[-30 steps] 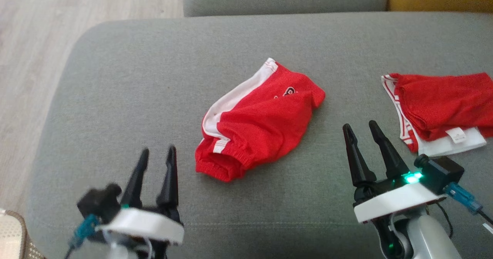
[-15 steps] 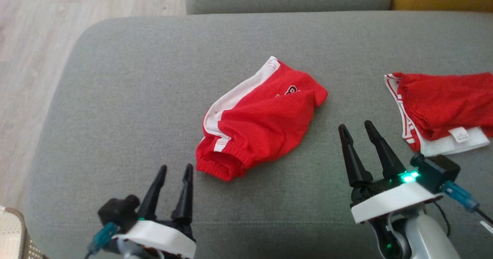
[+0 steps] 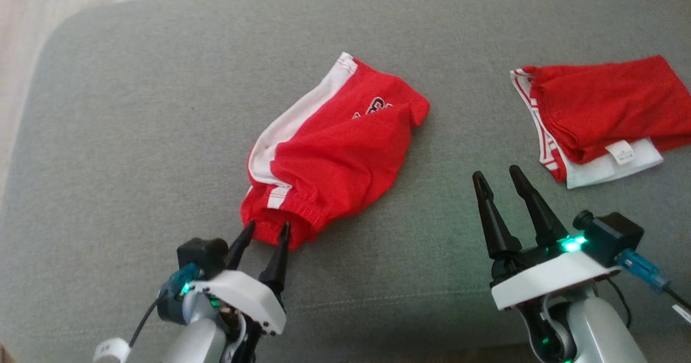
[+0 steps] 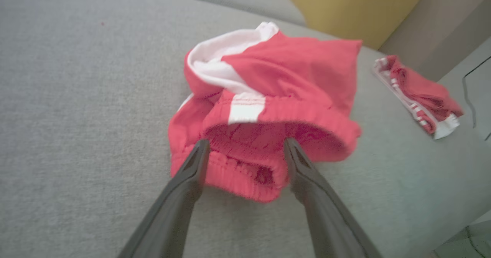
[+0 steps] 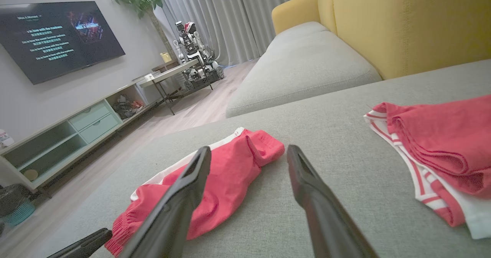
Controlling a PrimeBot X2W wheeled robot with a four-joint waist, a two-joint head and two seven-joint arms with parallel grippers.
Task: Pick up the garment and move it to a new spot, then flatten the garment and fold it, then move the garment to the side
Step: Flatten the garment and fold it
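Garment long axis near-left to far-right, elastic opening at left claw, spread; right claw spread, empty.

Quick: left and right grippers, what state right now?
Left gripper: open, straddling the waistband of the red shorts, nothing gripped.
Right gripper: open, empty.

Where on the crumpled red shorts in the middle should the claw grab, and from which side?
Probably the gathered elastic edge of the red shorts, approached from the robot's near side. That rim is thick and bunched and gapes toward the open left claw, whose fingers flank its lower lip, ready to pinch it.
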